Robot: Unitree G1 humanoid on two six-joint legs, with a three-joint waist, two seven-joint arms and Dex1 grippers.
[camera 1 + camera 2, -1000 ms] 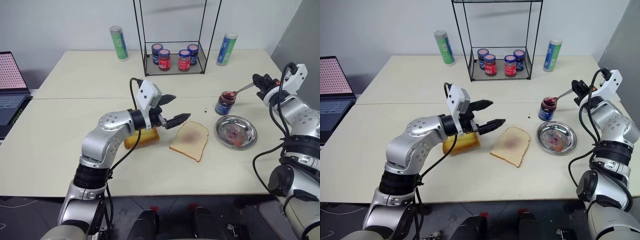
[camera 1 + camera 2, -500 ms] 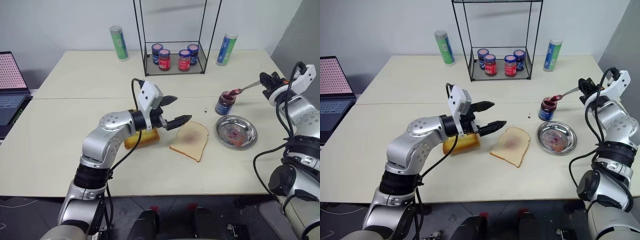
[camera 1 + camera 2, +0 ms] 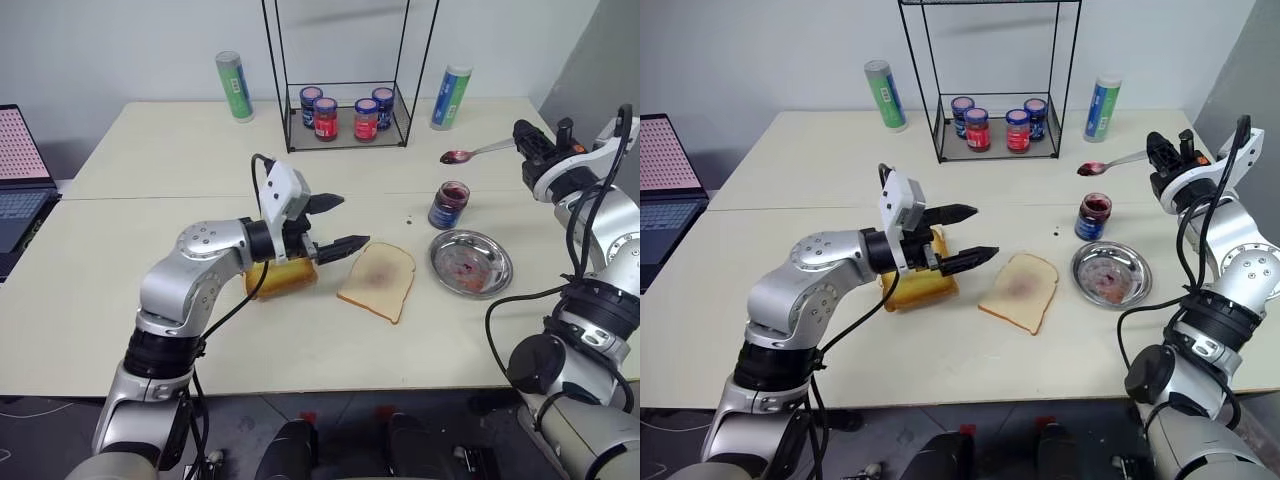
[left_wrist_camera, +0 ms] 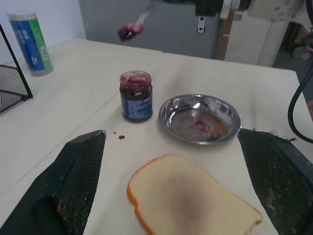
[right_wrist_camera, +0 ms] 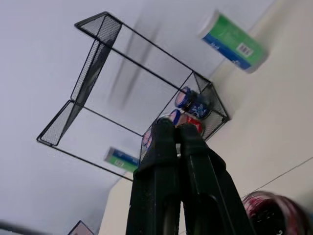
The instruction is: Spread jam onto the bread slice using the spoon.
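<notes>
The bread slice (image 3: 377, 281) lies flat mid-table, pale with a tan crust and a purplish stain at its centre; it shows too in the left wrist view (image 4: 188, 203). My left gripper (image 3: 340, 225) hovers open just left of it, above the table, holding nothing. At the far right my right gripper (image 3: 527, 148) is shut on the handle of the spoon (image 3: 478, 152), held in the air above the open jar of jam (image 3: 449, 204). The spoon's bowl (image 4: 128, 32) carries a dark red blob.
A round metal dish (image 3: 471, 264) smeared red sits right of the slice. A golden stack of slices (image 3: 282, 275) lies under my left gripper. At the back stands a wire rack (image 3: 345, 115) with several lidded jars, flanked by two tubes (image 3: 232, 86) (image 3: 451, 97). A laptop (image 3: 15, 180) is at far left.
My right gripper has lifted the spoon out of the jam jar, so its bowl now hangs above and behind the jar. The left gripper has stayed open and barely shifted.
</notes>
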